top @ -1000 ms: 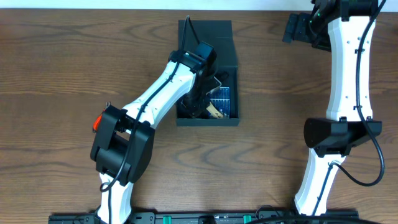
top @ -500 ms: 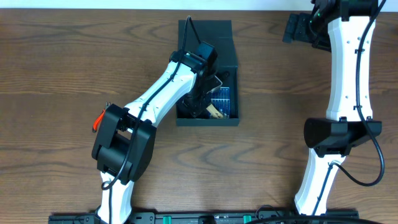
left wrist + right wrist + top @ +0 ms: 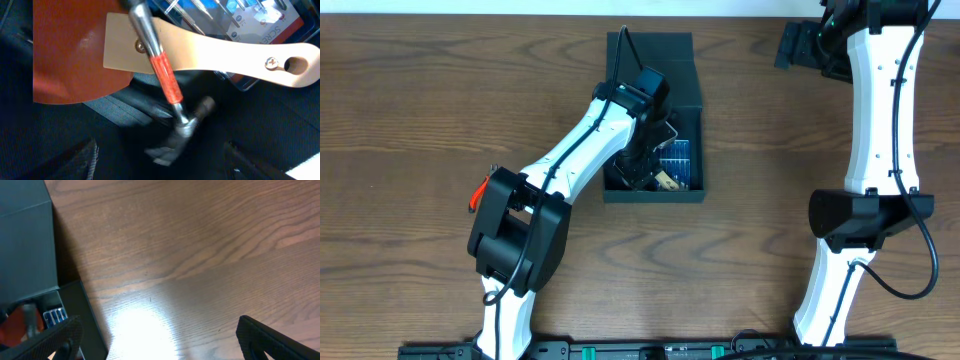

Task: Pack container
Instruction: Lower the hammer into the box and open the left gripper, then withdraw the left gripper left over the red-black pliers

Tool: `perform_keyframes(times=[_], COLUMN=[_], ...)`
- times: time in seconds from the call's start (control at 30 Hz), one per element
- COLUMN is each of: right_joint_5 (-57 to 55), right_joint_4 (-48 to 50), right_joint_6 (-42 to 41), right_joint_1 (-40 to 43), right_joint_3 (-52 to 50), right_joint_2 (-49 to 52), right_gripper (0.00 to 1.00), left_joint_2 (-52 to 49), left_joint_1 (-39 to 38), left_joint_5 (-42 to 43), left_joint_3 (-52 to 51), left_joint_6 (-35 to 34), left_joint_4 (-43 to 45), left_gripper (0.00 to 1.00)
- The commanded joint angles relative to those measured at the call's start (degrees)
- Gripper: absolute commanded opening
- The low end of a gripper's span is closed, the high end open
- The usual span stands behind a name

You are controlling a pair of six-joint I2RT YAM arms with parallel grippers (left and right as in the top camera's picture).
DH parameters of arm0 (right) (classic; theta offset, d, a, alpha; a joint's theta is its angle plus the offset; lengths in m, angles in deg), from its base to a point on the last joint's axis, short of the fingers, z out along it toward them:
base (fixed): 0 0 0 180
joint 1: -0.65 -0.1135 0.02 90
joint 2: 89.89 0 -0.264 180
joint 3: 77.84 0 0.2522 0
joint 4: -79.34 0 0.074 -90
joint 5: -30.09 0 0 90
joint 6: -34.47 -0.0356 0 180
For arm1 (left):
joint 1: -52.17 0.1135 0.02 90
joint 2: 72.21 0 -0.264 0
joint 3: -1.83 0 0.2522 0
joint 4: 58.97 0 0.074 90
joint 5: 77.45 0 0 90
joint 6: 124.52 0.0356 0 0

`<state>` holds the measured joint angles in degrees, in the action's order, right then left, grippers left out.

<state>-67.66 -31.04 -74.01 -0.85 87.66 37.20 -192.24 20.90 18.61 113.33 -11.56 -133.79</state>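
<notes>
The dark teal-black container (image 3: 655, 196) stands at the table's middle back with its flap lid (image 3: 655, 70) folded open away from me. My left gripper (image 3: 642, 172) reaches down inside it. In the left wrist view the left gripper (image 3: 162, 167) is open, its fingers on either side of a small hammer (image 3: 170, 95) with a red grip and a metal head. A wooden-handled scraper (image 3: 225, 47) with a red-brown blade lies under the hammer. My right gripper (image 3: 792, 45) is open and empty over bare table at the back right, also seen in its wrist view (image 3: 160, 350).
A blue-and-black drill-bit case (image 3: 678, 160) lies in the container's right half and also shows in the left wrist view (image 3: 240, 15). The container's wall (image 3: 25, 240) shows at the left of the right wrist view. The wooden table (image 3: 420, 120) surrounds the box.
The left arm has shifted only very slightly. Nothing else has visibly moved.
</notes>
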Motion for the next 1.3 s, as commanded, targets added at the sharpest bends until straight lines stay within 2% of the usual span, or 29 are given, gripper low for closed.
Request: perform_keyframes(times=[0.0, 0.3, 0.5, 0.6, 0.67, 0.73, 0.87, 0.97, 1.1, 1.27], right_joint_5=[-0.6, -0.6, -0.6, -0.6, -0.6, -0.6, -0.6, -0.6, -0.6, -0.6], right_joint_4=[0.0, 0.0, 0.0, 0.0, 0.0, 0.0, 0.0, 0.0, 0.0, 0.0], right_joint_6=[-0.6, -0.6, -0.6, -0.6, -0.6, -0.6, -0.6, -0.6, -0.6, -0.6], right_joint_1=[0.0, 0.0, 0.0, 0.0, 0.0, 0.0, 0.0, 0.0, 0.0, 0.0], right_joint_3=[0.8, 0.8, 0.8, 0.8, 0.8, 0.8, 0.8, 0.8, 0.8, 0.8], right_joint_2=[-0.2, -0.2, -0.2, -0.2, -0.2, -0.2, -0.2, -0.2, -0.2, -0.2], right_gripper=[0.99, 0.99, 0.99, 0.99, 0.99, 0.99, 0.99, 0.99, 0.99, 0.99], left_joint_2=[-0.6, 0.6, 2.3, 2.8, 3.4, 4.2, 5.7, 5.8, 5.8, 5.8], left_joint_1=[0.2, 0.4, 1.5, 2.5, 3.9, 6.2, 12.9, 19.7, 27.5, 34.2], left_joint_5=[0.8, 0.7, -4.3, -12.5, -20.8, -23.7, -22.5, -16.6, -10.6, -6.7], left_joint_3=[-0.2, 5.8, 10.8, 12.9, 13.9, 14.6, 14.7, 14.6, 13.9, 11.3], left_joint_6=[0.8, -0.2, -3.4, -6.6, -11.2, -16.3, -31.6, -39.5, -43.6, -42.8], left_joint_4=[-0.2, -3.3, -6.3, -8.1, -8.9, -9.5, -11.5, -13.6, -14.8, -15.3], left_gripper=[0.78, 0.78, 0.74, 0.74, 0.74, 0.74, 0.78, 0.81, 0.82, 0.82])
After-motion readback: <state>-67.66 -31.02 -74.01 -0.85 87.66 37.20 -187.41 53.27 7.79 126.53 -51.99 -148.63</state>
